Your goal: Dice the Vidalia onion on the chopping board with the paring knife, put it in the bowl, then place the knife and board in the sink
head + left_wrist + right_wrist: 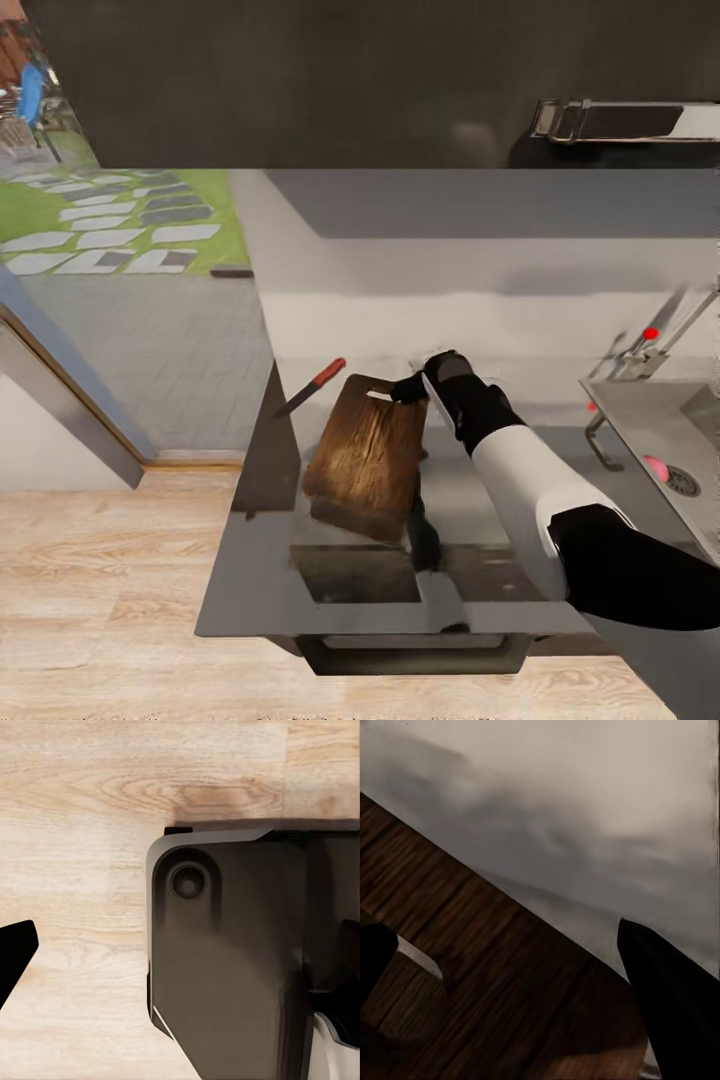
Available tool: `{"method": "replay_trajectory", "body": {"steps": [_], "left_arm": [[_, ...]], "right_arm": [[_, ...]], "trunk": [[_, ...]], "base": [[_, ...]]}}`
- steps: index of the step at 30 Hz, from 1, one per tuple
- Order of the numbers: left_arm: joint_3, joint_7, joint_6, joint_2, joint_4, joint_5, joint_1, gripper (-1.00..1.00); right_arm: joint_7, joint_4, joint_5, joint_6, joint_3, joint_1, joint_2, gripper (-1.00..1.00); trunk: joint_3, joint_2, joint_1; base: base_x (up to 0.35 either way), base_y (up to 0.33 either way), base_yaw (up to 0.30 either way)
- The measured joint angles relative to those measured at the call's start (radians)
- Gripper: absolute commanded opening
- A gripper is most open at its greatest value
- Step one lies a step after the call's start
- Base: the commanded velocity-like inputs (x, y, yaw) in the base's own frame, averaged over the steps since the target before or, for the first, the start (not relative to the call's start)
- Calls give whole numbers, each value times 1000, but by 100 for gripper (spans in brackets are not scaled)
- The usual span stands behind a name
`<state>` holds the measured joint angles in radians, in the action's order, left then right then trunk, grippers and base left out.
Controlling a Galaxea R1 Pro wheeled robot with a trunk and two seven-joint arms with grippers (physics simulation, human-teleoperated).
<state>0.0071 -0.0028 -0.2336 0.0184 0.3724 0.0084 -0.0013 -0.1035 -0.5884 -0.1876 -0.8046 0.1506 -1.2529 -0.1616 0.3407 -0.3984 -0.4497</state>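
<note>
Grey countertop [480,510], pale wood floor [100,590], right tool [410,388] open around tilted chopping board [365,465]

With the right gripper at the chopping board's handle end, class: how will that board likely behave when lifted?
The chopping board looks like thick wood, so probably stiff and fairly heavy. Gripped by the right gripper at one end, it may sag or swing. It already looks tilted on the countertop.

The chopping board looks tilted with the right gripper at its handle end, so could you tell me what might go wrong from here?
The chopping board sits tilted, its far end raised off the countertop, while the right gripper is at its slotted end; it could slip or drop. The paring knife lies just beyond the board's far-left corner, so a swing of the board might knock it towards the counter's edge.
</note>
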Motion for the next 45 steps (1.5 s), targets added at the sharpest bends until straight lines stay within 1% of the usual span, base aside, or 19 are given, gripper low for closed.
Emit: {"method": "replay_trajectory", "body": {"steps": [3,4,5,7,8,11,13,15,17,19,21,22,26,32,33,38,41,43,45], "left_arm": [[0,0,0,0,0,0,0,100],[0,0,0,0,0,0,0,100],[0,0,1,0,0,0,0,100],[0,0,0,0,-1,0,1,100],[0,0,0,0,-1,0,1,100],[0,0,0,0,-2,0,0,100],[0,0,0,0,-2,0,0,100],[0,0,0,0,-2,0,0,100],[-1,0,1,0,-2,0,1,100],[-1,1,1,0,-2,0,0,100],[-1,1,1,-1,-1,0,1,100],[-1,1,1,-1,-2,0,0,100],[-1,1,1,-2,-2,0,0,100],[-1,2,1,-2,-2,1,1,100],[-1,2,1,-2,-2,1,0,100],[-2,3,1,-3,-3,1,0,100],[-2,3,1,-3,-3,1,0,100],[-3,3,1,-3,-3,1,0,100],[-3,3,1,-3,-3,1,0,100]], "right_arm": [[1,-1,-2,-1,-74,0,14,-100],[1,-3,19,-2,-131,0,42,-100],[4,-3,-36,1,-136,0,53,-100],[5,-22,10,-2,-149,0,70,-100],[7,-27,-18,-1,-148,0,74,-100],[27,-45,-8,-2,-167,0,84,-100],[45,-48,-5,-3,-196,0,86,-100],[80,-51,-18,-2,-255,0,87,-100],[176,-52,-26,-2,-324,0,87,-100],[262,-52,-11,-1,-343,0,83,-100],[359,-52,-23,-2,-352,1,83,-100],[368,-52,-1,3,-354,1,82,-100],[407,-56,0,5,-386,0,84,-100],[505,-120,0,10,-545,0,82,-100],[524,-137,-17,5,-556,0,82,-100],[559,-173,23,8,-578,1,80,-100],[582,-177,37,7,-610,1,80,-100],[631,-176,34,6,-657,1,78,-100],[670,-175,52,13,-677,1,71,-100]], "trunk": [[-5,0,0],[-6,0,0],[-8,0,0],[-11,0,0],[-12,0,0],[-15,0,0],[-16,0,0],[-17,0,0],[-17,0,0],[-17,0,0],[-17,0,0],[-17,0,0],[-17,0,0],[-17,0,0],[-17,0,0],[-17,0,0],[-17,0,0],[-17,0,0],[-17,0,0]], "base": [[-150,-49,0],[-129,-44,0],[-121,-35,0],[-53,-13,0],[-30,-7,0],[-12,-3,0],[-4,-1,0],[-2,0,0],[0,0,0],[0,0,0],[0,0,0],[0,0,0],[-69,-37,0],[-222,-163,0],[-253,-195,0],[-258,-201,0],[-253,-204,0],[-108,-92,0],[-48,-41,0]]}}
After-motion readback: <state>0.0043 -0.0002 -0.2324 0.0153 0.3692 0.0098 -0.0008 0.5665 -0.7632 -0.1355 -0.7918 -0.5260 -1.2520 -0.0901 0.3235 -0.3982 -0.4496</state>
